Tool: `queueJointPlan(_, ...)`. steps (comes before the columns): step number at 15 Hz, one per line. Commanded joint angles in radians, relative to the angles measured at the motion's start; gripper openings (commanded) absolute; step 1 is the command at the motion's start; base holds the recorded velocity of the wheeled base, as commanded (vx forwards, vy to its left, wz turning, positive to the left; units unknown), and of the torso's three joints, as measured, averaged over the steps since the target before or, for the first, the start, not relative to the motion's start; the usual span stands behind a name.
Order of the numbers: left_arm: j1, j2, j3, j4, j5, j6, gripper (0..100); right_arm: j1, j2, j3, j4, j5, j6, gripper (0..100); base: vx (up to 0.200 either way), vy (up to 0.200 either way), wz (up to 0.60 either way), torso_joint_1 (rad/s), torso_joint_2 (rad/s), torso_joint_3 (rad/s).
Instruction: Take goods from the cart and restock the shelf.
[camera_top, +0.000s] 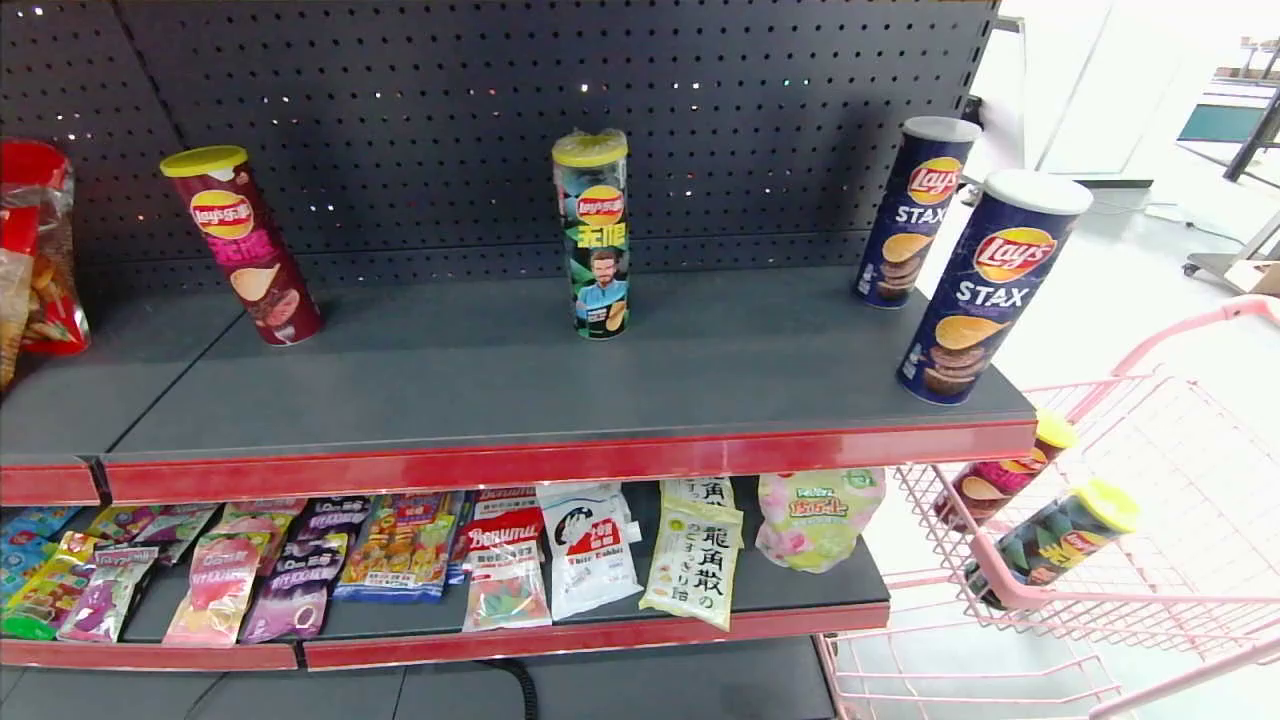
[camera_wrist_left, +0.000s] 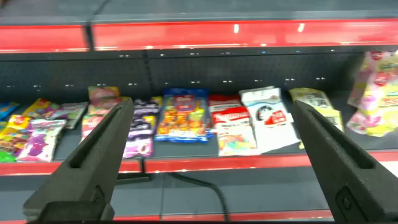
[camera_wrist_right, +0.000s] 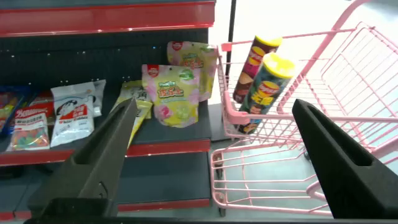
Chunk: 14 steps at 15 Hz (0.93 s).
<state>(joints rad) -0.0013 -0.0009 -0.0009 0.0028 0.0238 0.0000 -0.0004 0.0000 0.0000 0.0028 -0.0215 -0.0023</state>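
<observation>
Upper shelf: dark grey board with a red front lip (camera_top: 560, 465). I count four upright chip cans on it:
- one maroon can with a yellow lid (camera_top: 243, 245), near the left end, toward the back
- one green-and-black can with a yellow lid (camera_top: 596, 235), mid-shelf at the back
- two navy cans with pale lids at the right end, one at the back (camera_top: 915, 212) and one at the front right corner (camera_top: 990, 288)

A red snack bag (camera_top: 35, 250) sits at the far left edge.

Pink wire cart (camera_top: 1190, 460), just beside the shelf's right end, holds two cans. Both lean against its near corner: one maroon (camera_top: 1000, 480) and one green-and-black (camera_top: 1055, 540).

Lower shelf (camera_top: 590, 635) carries a row of flat snack bags (camera_top: 400, 550). They overlap, so I have no firm count.

Left end effector (camera_wrist_left: 211, 104): jaws spread wide, nothing between them, facing the lower shelf's bags.

Right end effector (camera_wrist_right: 213, 104): jaws also spread and empty, facing the lower shelf's right end and the cart's corner.
</observation>
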Motion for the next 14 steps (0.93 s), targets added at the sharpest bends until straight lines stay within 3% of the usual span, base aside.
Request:
queueJointPlan(1,0.000,0.001,0.001,0.000,0.001,0.000,100,0.000,0.000,0.000,0.000,0.000,0.001,100,0.000,-0.200,0.00,-0.002,0.00,0.007)
queueJointPlan(8,0.000,0.001,0.001,0.000,0.001,0.000,100,0.000,0.000,0.000,0.000,0.000,0.001,100,0.000,-0.200,0.00,0.004,0.00,0.004)
queueJointPlan(11,0.000,0.001,0.001,0.000,0.001,0.000,100,0.000,0.000,0.000,0.000,0.000,0.001,100,0.000,0.000,0.00,0.000,0.00,0.000)
queueJointPlan(14,0.000,0.001,0.001,0.000,0.001,0.000,100,0.000,0.000,0.000,0.000,0.000,0.002,100,0.000,0.000,-0.60,0.001,0.00,0.001)
